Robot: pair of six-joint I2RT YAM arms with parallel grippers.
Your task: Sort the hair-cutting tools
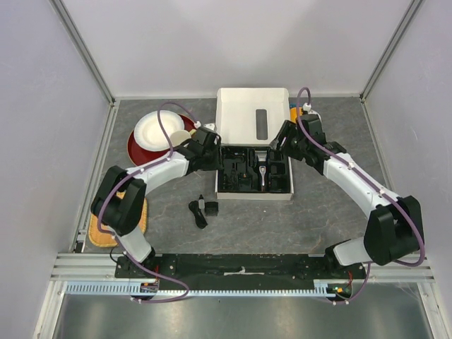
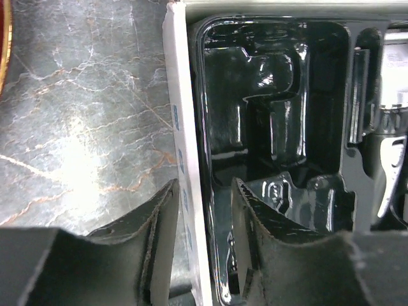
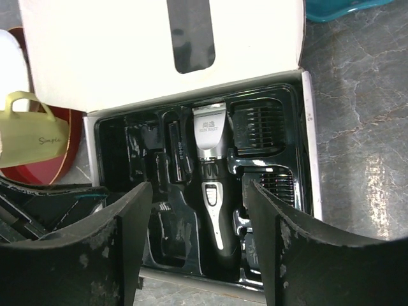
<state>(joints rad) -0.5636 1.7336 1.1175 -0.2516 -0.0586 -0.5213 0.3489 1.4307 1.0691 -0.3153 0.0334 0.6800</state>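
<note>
The black-and-silver clipper (image 3: 210,172) lies in the black tray (image 1: 236,185) of the white box; it also shows in the top view (image 1: 263,174) and at the right edge of the left wrist view (image 2: 392,159). Two black comb attachments (image 3: 256,127) (image 3: 278,185) sit in the tray to its right. A small black comb attachment (image 1: 212,208) and a coiled black cord (image 1: 198,214) lie on the table in front of the box. My left gripper (image 1: 217,161) (image 2: 203,185) is partly open at the box's left wall (image 2: 182,127). My right gripper (image 1: 277,145) (image 3: 199,188) hangs open above the tray, over the clipper.
The box lid (image 1: 253,113) stands open behind the tray. A red plate (image 1: 135,150) with a white plate and a yellow cup (image 3: 29,137) sits at the back left. A teal item (image 3: 344,7) lies right of the lid. A yellow mat (image 1: 116,227) is near left.
</note>
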